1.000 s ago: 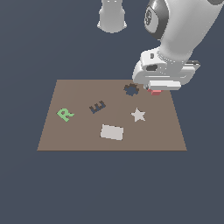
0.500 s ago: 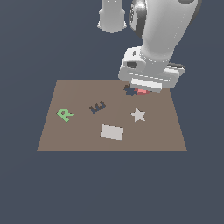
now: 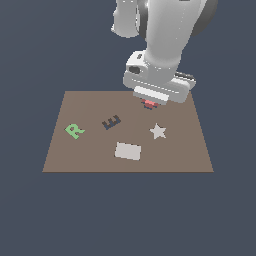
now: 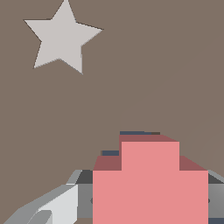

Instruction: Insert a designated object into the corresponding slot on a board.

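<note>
The brown board (image 3: 90, 152) lies flat below me. My gripper (image 3: 150, 103) hangs low over its far middle and is shut on the salmon-red lobed piece (image 3: 149, 104). In the wrist view the red piece (image 4: 151, 181) fills the space between my fingers (image 4: 61, 203). Thin edges of the dark navy slot (image 4: 139, 132) show just past the piece's edge, so the piece sits right over it and hides most of it. In the exterior view only a dark sliver of the slot (image 3: 149, 108) shows under the piece.
On the board are a green R (image 3: 74, 130), a dark E-shaped cutout (image 3: 111, 122), a pale grey star (image 3: 158, 131) that also shows in the wrist view (image 4: 61, 37), and a pale rectangle (image 3: 128, 151). Dark floor surrounds the board.
The arm has moved toward the exterior view's left with the red piece, from beside the slot to directly over it, and the slot is now almost covered.
</note>
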Tool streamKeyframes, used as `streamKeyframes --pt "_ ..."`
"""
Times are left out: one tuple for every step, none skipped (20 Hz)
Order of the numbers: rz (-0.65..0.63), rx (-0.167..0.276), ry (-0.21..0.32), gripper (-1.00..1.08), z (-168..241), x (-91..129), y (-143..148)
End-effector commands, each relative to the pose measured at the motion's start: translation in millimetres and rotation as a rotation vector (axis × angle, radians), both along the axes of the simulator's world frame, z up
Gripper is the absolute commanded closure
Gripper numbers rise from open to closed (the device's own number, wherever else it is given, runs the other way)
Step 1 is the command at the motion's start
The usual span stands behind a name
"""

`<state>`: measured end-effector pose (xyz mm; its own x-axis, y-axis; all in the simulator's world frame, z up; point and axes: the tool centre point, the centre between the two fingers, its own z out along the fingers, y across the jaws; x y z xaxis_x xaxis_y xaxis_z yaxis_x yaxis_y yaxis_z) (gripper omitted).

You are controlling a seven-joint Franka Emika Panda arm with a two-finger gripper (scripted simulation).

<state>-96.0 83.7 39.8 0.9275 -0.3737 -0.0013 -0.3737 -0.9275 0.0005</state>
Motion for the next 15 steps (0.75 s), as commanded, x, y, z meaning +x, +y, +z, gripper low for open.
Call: streamKeyframes --pt "-0.002 0.000 0.000 1.08 -2.9 -0.4 -0.2" --pt "-0.005 0.000 0.000 1.08 -5.4 -0.7 -0.6" --pt "-0.007 0.000 0.000 1.08 -7.4 -0.9 -1.0" --pt "-0.008 0.000 0.000 1.08 -8.5 -1.0 -1.2" --pt "-0.008 0.000 0.000 1.08 -8.9 -1.1 -1.1" --pt "-0.008 0.000 0.000 -0.92 -8.9 -1.1 -1.1" --pt "-0.008 0.000 0.000 -0.92 -8.9 -1.1 -1.1" --pt "-0.008 0.000 0.000 -0.92 -8.9 -1.1 -1.1" --pt "-0.008 0.000 0.000 -0.92 -8.9 -1.1 -1.1" --pt "-0.008 0.000 0.000 -0.92 -8.9 -1.1 -1.1" --pt "-0.008 0.000 0.000 -0.92 -8.9 -1.1 -1.1" --pt "-0.008 0.000 0.000 -0.92 -8.9 -1.1 -1.1" --pt "-0.008 0.000 0.000 -0.92 -8.9 -1.1 -1.1" --pt "-0.008 0.000 0.000 -0.92 -8.9 -1.1 -1.1" --pt "-0.008 0.000 0.000 -0.92 -8.9 -1.1 -1.1"
